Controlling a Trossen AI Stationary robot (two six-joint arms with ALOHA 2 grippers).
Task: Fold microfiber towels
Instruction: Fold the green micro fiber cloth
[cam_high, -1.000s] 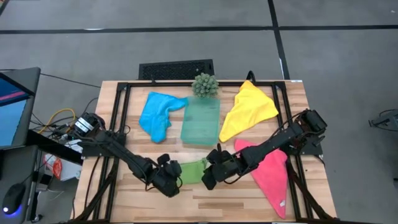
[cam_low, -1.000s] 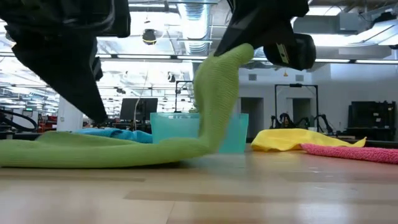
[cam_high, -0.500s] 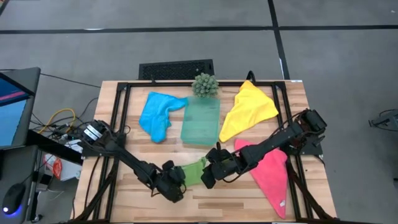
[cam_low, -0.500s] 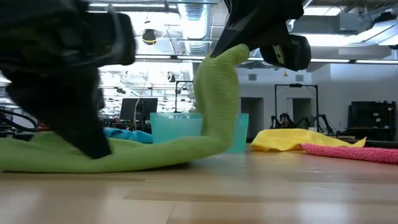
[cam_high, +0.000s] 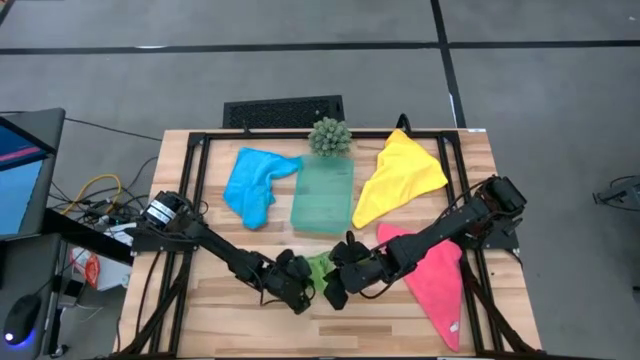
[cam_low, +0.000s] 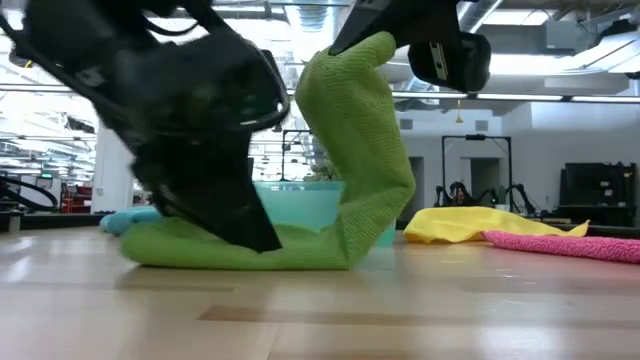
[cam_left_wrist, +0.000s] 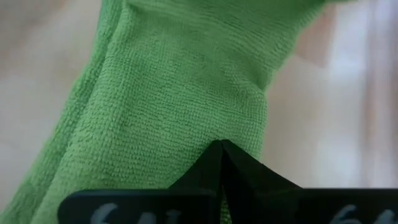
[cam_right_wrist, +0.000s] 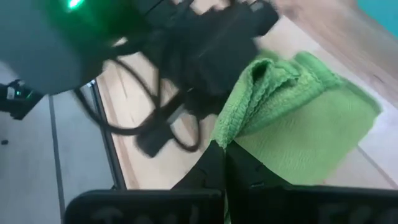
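The green towel lies bunched at the front middle of the table, pinched by the right arm and pressed by the left arm. The left end effector is closed, empty, against the towel's low end, close to the tabletop; in the left wrist view its fingers meet in a tight point against the green weave. The right end effector is closed on the other end and holds it lifted, so in the low view the cloth rises from the wood and folds back over itself. The 2 end effectors sit just beside each other. The blue towel lies crumpled at the back left, the yellow towel at the back right, and the pink towel on the right, partly under the right arm. A teal tray sits between blue and yellow, with a plant just behind it.
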